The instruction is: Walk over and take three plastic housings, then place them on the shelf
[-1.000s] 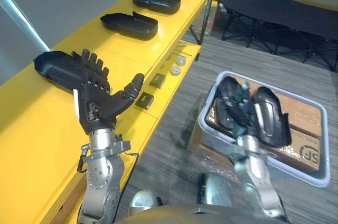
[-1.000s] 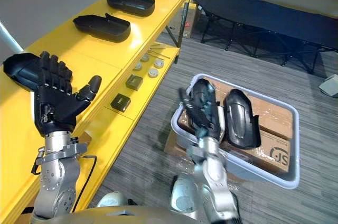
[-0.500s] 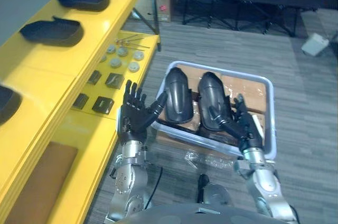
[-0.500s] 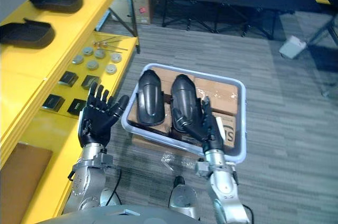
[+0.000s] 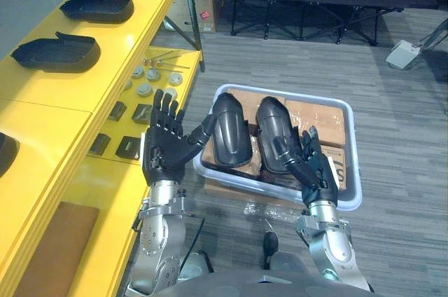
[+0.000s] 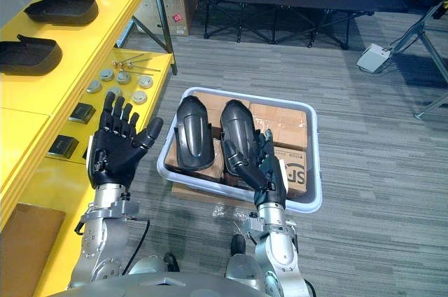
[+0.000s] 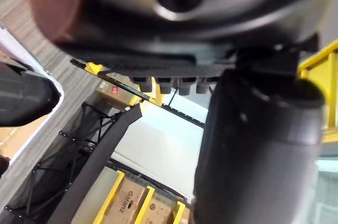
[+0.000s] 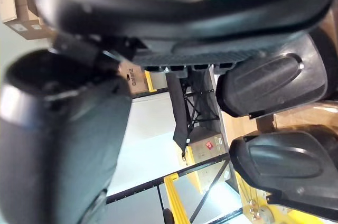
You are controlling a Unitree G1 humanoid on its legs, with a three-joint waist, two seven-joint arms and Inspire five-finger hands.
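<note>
Two housings [image 6: 190, 139] lying in bin [image 6: 315, 150], long axes 12-to-6. Right hand [image 6: 262, 171] hovering spread, empty, at 6 o'clock end of right housing [image 6: 234, 129]; left hand [image 6: 112, 150] spread, empty, at bin's 9.

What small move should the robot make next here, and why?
Probably lower the right hand onto the right housing in the grey bin. Both hands are open and hold nothing. The right hand hovers over the right housing, and the two black housings lie side by side, free to be gripped.
</note>
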